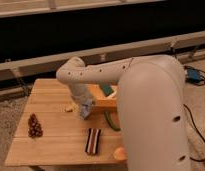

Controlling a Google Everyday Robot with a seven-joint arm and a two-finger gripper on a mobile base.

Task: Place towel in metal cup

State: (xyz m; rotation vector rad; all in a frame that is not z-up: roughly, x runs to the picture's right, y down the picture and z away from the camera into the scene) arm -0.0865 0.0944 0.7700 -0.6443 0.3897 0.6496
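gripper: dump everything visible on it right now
The gripper hangs at the end of the white arm, pointing down over the middle of the wooden table. It looks grey and bluish, darker than the arm's glossy shell. Its tip sits well above the tabletop, beside a small pale object on its left in the picture and in front of a wooden block. Contact with anything cannot be made out.

The wooden table [51, 142] carries several items. A pine cone [34, 125] lies near its left edge. A dark striped block [93, 141] lies right of the pine cone, near the front edge. The gripper [85, 110] hangs over the table, behind the striped block.
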